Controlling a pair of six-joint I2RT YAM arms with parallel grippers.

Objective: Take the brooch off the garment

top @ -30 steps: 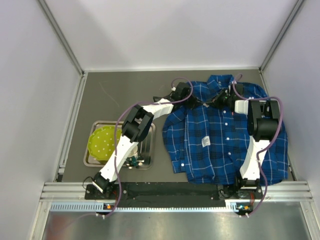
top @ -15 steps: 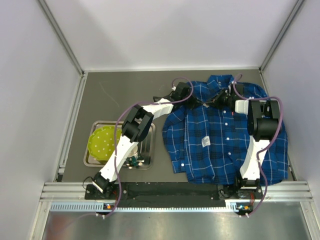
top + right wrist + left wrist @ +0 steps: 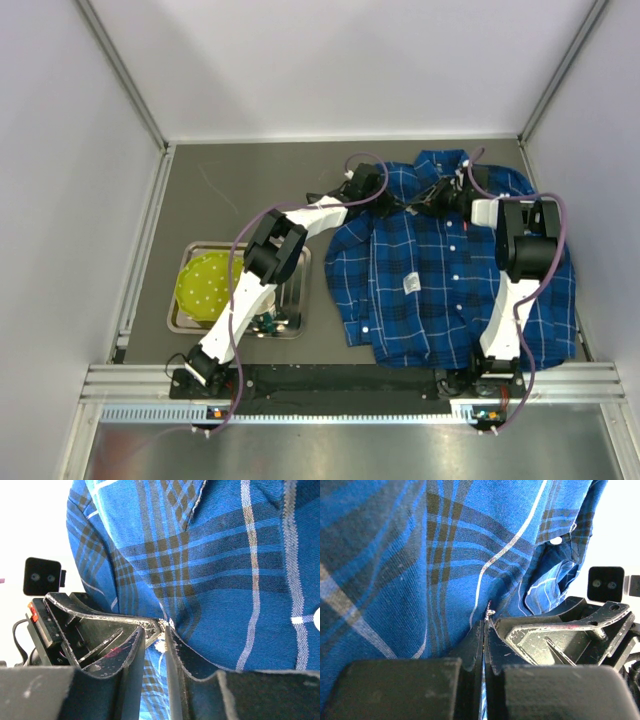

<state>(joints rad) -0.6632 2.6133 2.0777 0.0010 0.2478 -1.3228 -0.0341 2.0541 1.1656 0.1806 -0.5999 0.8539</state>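
The blue plaid garment (image 3: 450, 290) lies flat on the right of the dark table, collar at the far end. My two grippers meet tip to tip just below the collar. The left gripper (image 3: 405, 207) is shut on a thin fold of the shirt cloth (image 3: 445, 580). The tiny silvery brooch (image 3: 490, 613) sits right at its tips (image 3: 485, 626). In the right wrist view the right gripper (image 3: 165, 630) has its jaws nearly together on the white-silvery brooch (image 3: 167, 623). The left gripper's scratched black finger (image 3: 110, 622) touches it from the left.
A metal tray (image 3: 178, 325) holding a yellow-green dish (image 3: 203, 285) stands at the left near the left arm's base. A white cloth tag (image 3: 411, 284) sits mid-shirt. White walls close in on the left, the right and the far side.
Both grippers stay together at the same spot below the collar; the right gripper has shifted very slightly to the left. The shirt has not moved.
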